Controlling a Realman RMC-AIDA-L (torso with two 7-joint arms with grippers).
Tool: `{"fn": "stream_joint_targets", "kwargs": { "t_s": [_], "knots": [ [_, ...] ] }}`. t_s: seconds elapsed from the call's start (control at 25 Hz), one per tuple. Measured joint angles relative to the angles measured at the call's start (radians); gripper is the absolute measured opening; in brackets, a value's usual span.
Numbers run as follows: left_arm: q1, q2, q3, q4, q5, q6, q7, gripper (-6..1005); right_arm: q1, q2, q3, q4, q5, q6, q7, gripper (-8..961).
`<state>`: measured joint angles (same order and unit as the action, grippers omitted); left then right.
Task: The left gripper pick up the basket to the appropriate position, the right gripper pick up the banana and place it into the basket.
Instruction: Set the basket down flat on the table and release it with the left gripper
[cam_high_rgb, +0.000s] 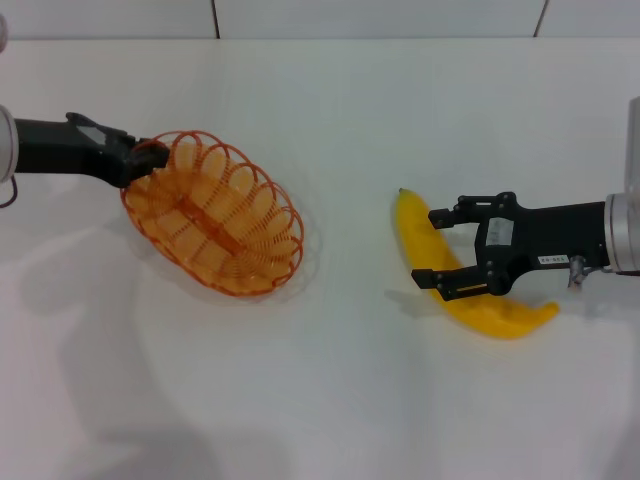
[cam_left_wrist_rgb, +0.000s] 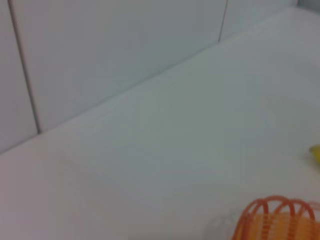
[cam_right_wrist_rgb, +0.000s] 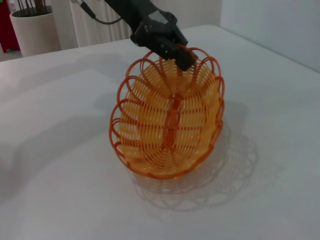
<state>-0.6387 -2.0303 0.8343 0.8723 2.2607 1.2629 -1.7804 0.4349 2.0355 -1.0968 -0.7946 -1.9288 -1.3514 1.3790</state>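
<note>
**Over the banana, jaws still apart: close squarely before lifting**

At the right side of the table (cam_high_rgb: 330, 400), I have the right gripper (cam_high_rgb: 452, 250) open and straddling the banana (cam_high_rgb: 470, 295) near its middle, one finger on each side. I judge the best move is to centre the fruit between the fingers and close gently, since the smooth curved skin could roll or slip. Well apart on the left, the left gripper (cam_high_rgb: 150, 157) is clamped on the rim of the basket (cam_high_rgb: 215, 215), which sits tilted. I would level it and keep it steady first.
</note>
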Motion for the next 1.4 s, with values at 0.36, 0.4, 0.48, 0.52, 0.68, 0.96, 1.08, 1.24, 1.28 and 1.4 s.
{"fn": "stream_joint_targets", "kwargs": {
  "t_s": [0.36,0.4,0.48,0.52,0.68,0.96,1.08,1.24,1.28,1.4],
  "knots": [
    [0.005,0.001,-0.006,-0.092,-0.090,-0.085,0.040,111,0.001,0.000,0.000,0.000,0.000,-0.001,0.000,859],
    [0.003,0.002,-0.006,-0.107,-0.091,-0.091,0.044,107,0.001,0.000,0.000,0.000,0.000,-0.001,0.000,859],
    [0.001,0.004,-0.006,-0.123,-0.089,-0.094,0.048,102,0.001,0.000,0.000,0.000,0.000,-0.001,0.000,859],
    [0.000,0.005,-0.006,-0.125,-0.088,-0.094,0.048,101,0.001,0.000,0.000,0.000,0.000,-0.001,0.000,859],
    [0.003,0.005,-0.006,-0.127,-0.089,-0.096,0.049,98,0.001,0.000,0.000,0.000,-0.001,-0.001,0.000,858],
    [0.013,0.003,-0.009,-0.140,-0.089,-0.107,0.041,98,0.001,0.000,0.000,0.000,-0.001,-0.002,0.000,858],
    [0.019,0.002,-0.012,-0.163,-0.091,-0.127,0.039,97,0.001,0.000,0.000,0.000,-0.001,-0.002,0.000,858],
    [0.016,0.002,-0.014,-0.199,-0.096,-0.177,0.038,97,0.001,0.000,0.000,0.000,-0.001,-0.003,0.000,858],
    [0.014,0.002,-0.014,-0.201,-0.099,-0.184,0.039,97,0.001,0.000,0.000,0.000,-0.001,-0.003,0.000,858],
    [0.002,0.003,-0.012,-0.202,-0.111,-0.190,0.051,97,0.001,0.000,0.000,0.000,-0.001,-0.002,0.000,858]
  ]
}}
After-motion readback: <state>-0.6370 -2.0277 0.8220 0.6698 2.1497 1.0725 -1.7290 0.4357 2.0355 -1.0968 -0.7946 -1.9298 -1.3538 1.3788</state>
